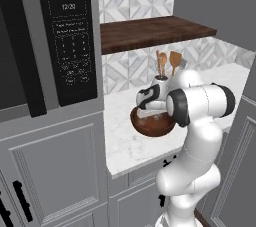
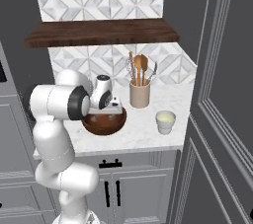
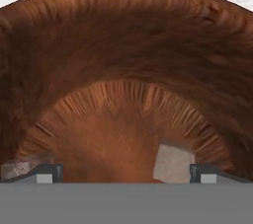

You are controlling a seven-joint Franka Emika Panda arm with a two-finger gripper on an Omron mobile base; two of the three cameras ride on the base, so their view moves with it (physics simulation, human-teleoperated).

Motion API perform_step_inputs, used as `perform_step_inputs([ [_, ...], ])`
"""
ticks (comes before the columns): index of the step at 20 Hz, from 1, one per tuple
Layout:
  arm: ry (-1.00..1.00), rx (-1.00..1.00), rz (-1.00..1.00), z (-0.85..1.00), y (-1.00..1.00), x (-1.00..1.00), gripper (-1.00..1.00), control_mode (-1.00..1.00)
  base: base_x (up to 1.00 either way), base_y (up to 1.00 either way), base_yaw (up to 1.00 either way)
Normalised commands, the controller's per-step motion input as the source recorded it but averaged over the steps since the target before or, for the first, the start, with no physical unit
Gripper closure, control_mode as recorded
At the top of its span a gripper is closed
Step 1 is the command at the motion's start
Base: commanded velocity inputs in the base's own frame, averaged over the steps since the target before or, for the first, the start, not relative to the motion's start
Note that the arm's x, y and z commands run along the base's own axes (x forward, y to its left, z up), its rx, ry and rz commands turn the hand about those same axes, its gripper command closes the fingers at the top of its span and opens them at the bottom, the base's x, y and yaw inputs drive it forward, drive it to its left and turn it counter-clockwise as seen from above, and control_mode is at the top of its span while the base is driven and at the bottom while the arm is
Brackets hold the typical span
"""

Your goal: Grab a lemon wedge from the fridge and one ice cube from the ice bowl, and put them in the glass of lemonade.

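Note:
My gripper [image 3: 126, 172] reaches down inside the ice bowl [image 3: 123, 45], a wide dark reddish-brown wooden bowl [image 2: 104, 124] on the white marble counter. Its jaws stand wide open with nothing between them. One pale ice cube [image 3: 172, 164] lies on the bowl's floor just inside the right fingertip [image 3: 207, 172]. A second pale piece [image 3: 20, 168] lies by the left fingertip [image 3: 47, 171]. The glass of lemonade [image 2: 165, 121], a small pale cup with yellow-green contents, stands on the counter to the right of the bowl. The lemon wedge is out of view.
A cream crock with wooden spoons [image 2: 140, 94] stands behind the bowl. A dark wooden shelf [image 2: 99, 33] hangs above the counter. A black oven panel [image 1: 70, 46] fills the tall unit at the left. A tall dark grey panelled front [image 2: 222, 94] borders the counter's right; whether it is the fridge I cannot tell.

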Motion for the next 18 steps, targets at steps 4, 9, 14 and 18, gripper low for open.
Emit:
perform_step_inputs([
  [4,0.0,0.03,0.0,0.01,-0.31,0.23,-1.0,-1.0,0.0,0.0,0.0],
  [9,0.0,0.0,-0.06,-0.01,-0.01,0.22,-1.0,-1.0,0.0,0.0,0.0],
  [14,0.06,0.03,0.0,-0.36,0.0,-0.31,-1.0,-1.0,0.0,0.0,0.0],
  [18,-0.04,0.05,0.0,-0.02,0.0,-0.44,-1.0,-1.0,0.0,0.0,0.0],
])
